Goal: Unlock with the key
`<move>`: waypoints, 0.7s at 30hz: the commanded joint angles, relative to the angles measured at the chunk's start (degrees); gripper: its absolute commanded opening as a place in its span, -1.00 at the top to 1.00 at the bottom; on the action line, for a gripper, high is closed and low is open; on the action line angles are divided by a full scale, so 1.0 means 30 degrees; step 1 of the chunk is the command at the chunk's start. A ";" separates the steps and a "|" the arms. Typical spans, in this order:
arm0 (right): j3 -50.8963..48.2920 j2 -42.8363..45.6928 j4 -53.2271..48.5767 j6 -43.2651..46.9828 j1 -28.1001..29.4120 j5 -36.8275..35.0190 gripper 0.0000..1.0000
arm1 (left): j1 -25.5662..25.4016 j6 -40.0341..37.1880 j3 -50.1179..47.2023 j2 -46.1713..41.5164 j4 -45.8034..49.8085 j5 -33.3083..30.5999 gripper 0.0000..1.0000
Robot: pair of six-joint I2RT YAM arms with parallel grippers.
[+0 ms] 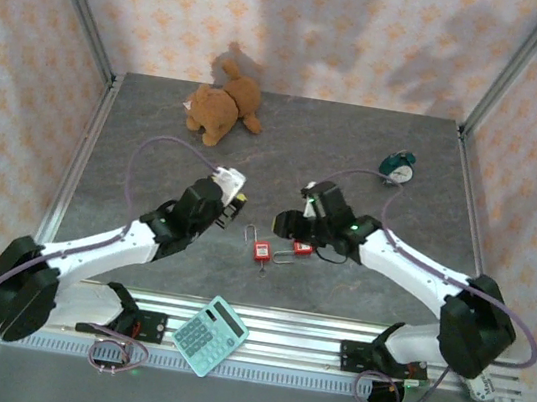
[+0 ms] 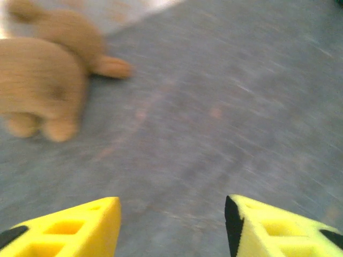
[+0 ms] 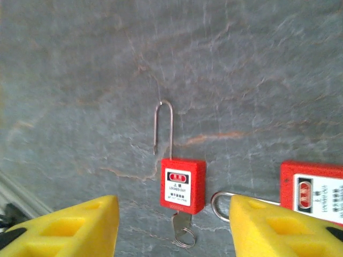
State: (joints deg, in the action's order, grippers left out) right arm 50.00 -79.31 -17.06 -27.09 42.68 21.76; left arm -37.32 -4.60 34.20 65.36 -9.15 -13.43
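I have the right gripper [image 3: 172,214] hanging over the grey table [image 3: 80,64] with its yellow fingers [image 3: 75,227] spread wide and nothing clamped between them. The red padlock [image 3: 183,186] lies flat on the stone-patterned surface, midway between the two fingers in the wrist view. Its shackle [image 3: 163,126] points away from the camera, and the short leg ends free just above the left corner of the body rather than inside it. The key [image 3: 178,220] sits in the bottom of the body, its ring resting on the table below.

A second red padlock [image 3: 316,193] lies just to the right, partly behind my right finger, with the loop of its shackle showing beside the fingertip. From above, both locks sit close together near the middle of the table, between the two arms.

The left gripper [image 2: 171,214] is also spread wide and holds nothing — only bare table shows between its fingers. That view is blurred, but the teddy bear [image 2: 43,80] is plain at the upper left, well apart from the fingertips. From above it lies near the back edge.

A small green clock [image 1: 398,166] stands toward the far right, and a calculator [image 1: 210,335] rests on the metal rail at the near edge, between the arm bases.
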 commanded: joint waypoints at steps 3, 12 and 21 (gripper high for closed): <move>0.2293 -0.2898 -0.2641 0.1000 0.3065 -0.5346 -0.20 | 0.0136 0.4924 -0.1236 -0.3198 -0.0757 -0.9820 -0.30; 0.6032 -0.7740 -0.4874 0.2203 0.5206 -0.7254 -0.20 | 0.0234 0.6709 -0.2766 -0.6443 0.0894 -1.0462 -0.35; 0.6916 -0.8649 -0.6195 0.2043 0.5489 -0.8919 -0.18 | 0.0220 0.6894 -0.2960 -0.7555 0.1070 -0.9480 -0.35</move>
State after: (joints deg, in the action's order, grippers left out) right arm 69.01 -103.83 -32.53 -21.50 58.63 -1.28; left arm -36.99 14.11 25.87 43.18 -7.07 -41.25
